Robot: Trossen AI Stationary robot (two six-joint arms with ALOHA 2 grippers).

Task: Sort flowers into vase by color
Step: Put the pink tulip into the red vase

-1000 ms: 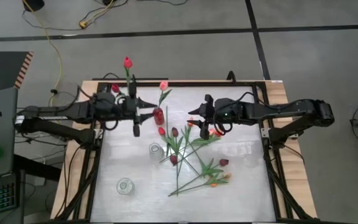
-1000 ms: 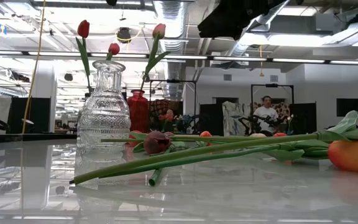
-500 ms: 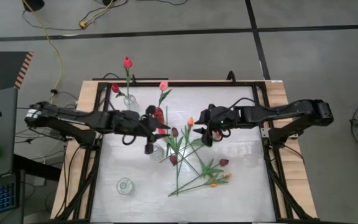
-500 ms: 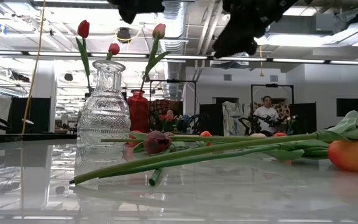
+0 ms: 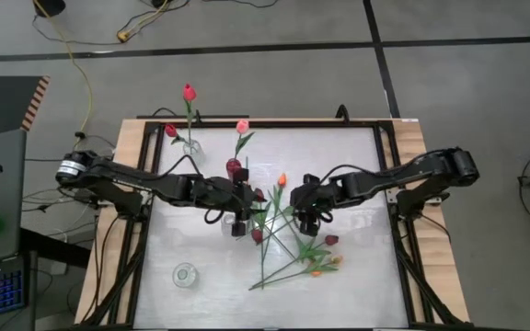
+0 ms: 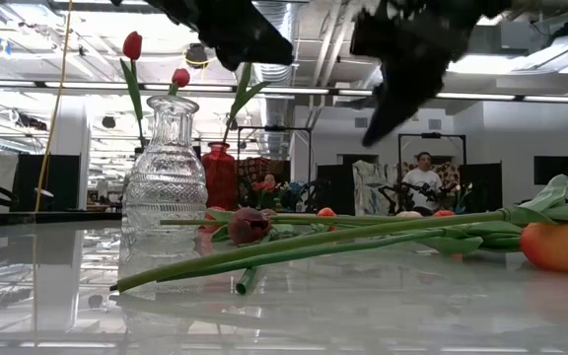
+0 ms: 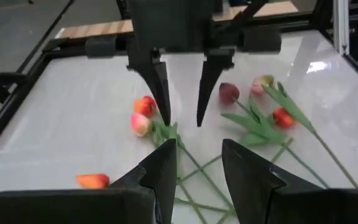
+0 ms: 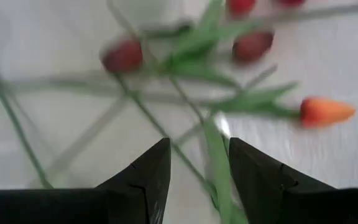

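Loose flowers (image 5: 283, 232) lie crossed in a pile on the white table's middle: maroon (image 8: 123, 56), orange (image 8: 325, 111), red (image 7: 283, 117) and pink (image 7: 140, 124) tulips on long green stems. A clear vase (image 5: 191, 147) at the far left holds red tulips. A red vase (image 5: 236, 168) holds a pink one. My left gripper (image 5: 243, 213) hangs open at the pile's left end, above the table. My right gripper (image 5: 294, 210) faces it, open, tipped down over the stems. Neither has anything between its fingers.
Another clear vase (image 5: 184, 273) stands at the near left. In the low view a cut-glass vase (image 6: 166, 168) stands before the red vase (image 6: 218, 173). A black frame (image 5: 396, 211) rims the table. A person (image 6: 424, 177) stands far back in the room.
Both grippers have come down and in toward the table's middle, over the flower pile. The left one has gone toward the right edge and the near side. The right one has gone toward the near side and tipped its fingers downward. The flowers and vases have not moved.
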